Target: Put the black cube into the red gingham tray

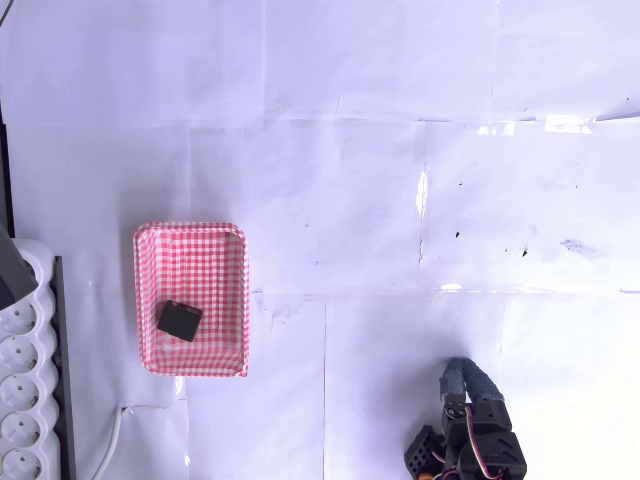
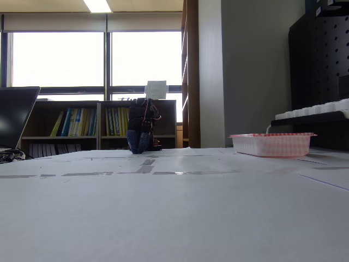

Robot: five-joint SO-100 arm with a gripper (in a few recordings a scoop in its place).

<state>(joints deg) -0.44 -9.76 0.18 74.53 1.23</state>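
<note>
In the overhead view, the black cube (image 1: 179, 320) lies inside the red gingham tray (image 1: 190, 236), toward its lower left part, turned slightly askew to the rim. The pincer (image 1: 428, 452) sits well apart from the tray, to its lower right, with bare white worktop (image 1: 350, 200) between them; whether its jaws are apart or together I cannot tell. A white power strip (image 1: 22, 400) runs just left of the tray. In the fixed view, the tray (image 2: 271, 144) stands at right and the folded arm (image 2: 142, 131) far left of it; the task looks complete.

black cube (image 1: 180, 320): small, matte, lying flat inside tray, lower-left part in overhead view | red gingham tray (image 1: 237, 300): shallow, rimmed, set on desk at left
</note>
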